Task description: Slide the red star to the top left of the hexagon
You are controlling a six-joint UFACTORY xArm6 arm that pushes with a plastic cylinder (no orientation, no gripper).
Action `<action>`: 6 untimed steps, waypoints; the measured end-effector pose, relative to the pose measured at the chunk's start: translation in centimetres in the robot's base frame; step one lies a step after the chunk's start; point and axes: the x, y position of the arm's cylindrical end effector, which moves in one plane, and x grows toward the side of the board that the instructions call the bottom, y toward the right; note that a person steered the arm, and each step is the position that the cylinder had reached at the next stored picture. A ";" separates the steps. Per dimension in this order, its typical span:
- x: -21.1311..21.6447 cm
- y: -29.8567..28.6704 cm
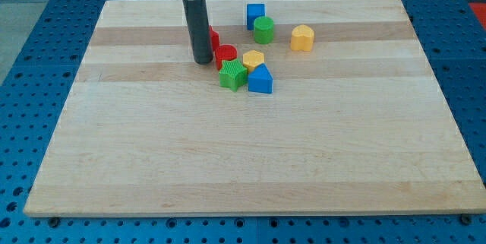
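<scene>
My tip point(203, 61) rests on the board at the left end of a cluster of blocks. A red block point(214, 37) sits just right of the rod and is partly hidden by it, so its shape is unclear. A second red block point(225, 54), rounded on top, lies just right of the tip, close to it. A yellow heart-like block point(302, 38) stands apart at the cluster's right. A smaller yellow block point(254, 59) lies right of the rounded red block.
A green star-like block point(233, 74) and a blue block point(260, 80) lie below the red and yellow ones. A blue cube point(255, 14) and a green cylinder point(263, 29) sit toward the view's top. The wooden board point(228, 168) lies on a blue perforated table.
</scene>
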 end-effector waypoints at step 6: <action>-5.1 -3.5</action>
